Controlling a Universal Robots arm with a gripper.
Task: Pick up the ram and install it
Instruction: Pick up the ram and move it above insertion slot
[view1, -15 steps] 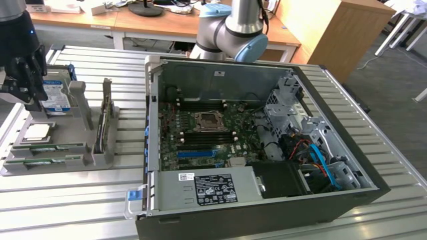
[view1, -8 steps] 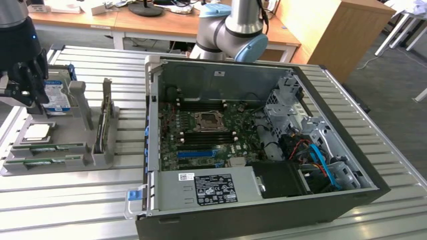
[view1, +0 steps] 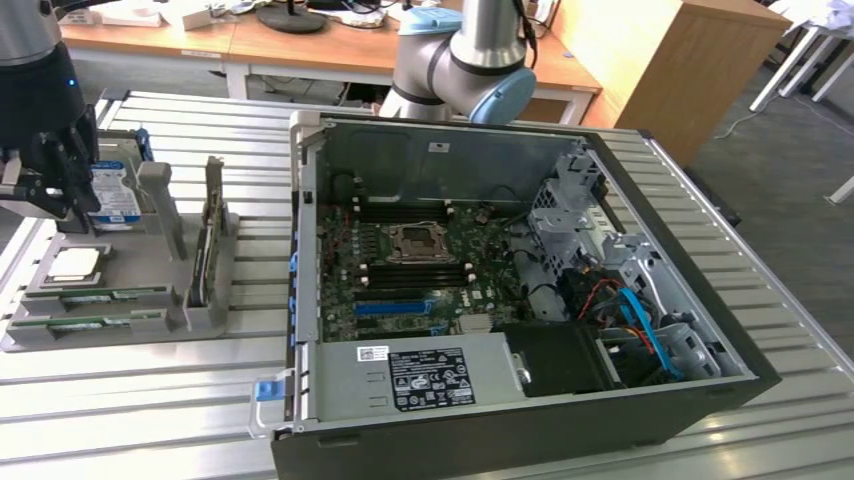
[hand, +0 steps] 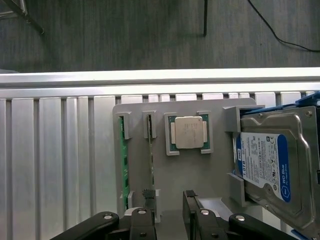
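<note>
At about ten o'clock in the exterior view, the gripper (view1: 63, 200) hangs over the far end of a grey tray (view1: 200, 318) on a slatted metal table (view1: 134, 400). Its jaws are released and spread, with nothing between them. In the wrist view the black fingers (hand: 191, 212) stand over bare tray floor.

Just at the gripper's three o'clock, a hard drive (view1: 120, 195) with a blue label leans in its holder. Toward six o'clock from the gripper lies a square processor (view1: 76, 262). Nearer the tray's front edge, around eight o'clock in the exterior view, the ram stick (view1: 100, 294) rests on edge in a slot beside the processor. A second ram stick (view1: 94, 322) rests parallel to it in the outer slot. Neither is held.

At the tray's three o'clock side an expansion card (view1: 208, 240) stands upright.

From the centre to the exterior view's right, an open computer case (view1: 694, 330) lies on its side, well apart from both sticks. Its motherboard (view1: 400, 265) faces up, with long dark slots flanking the processor socket. The robot arm (view1: 467, 60) rises at twelve o'clock behind the case.
</note>
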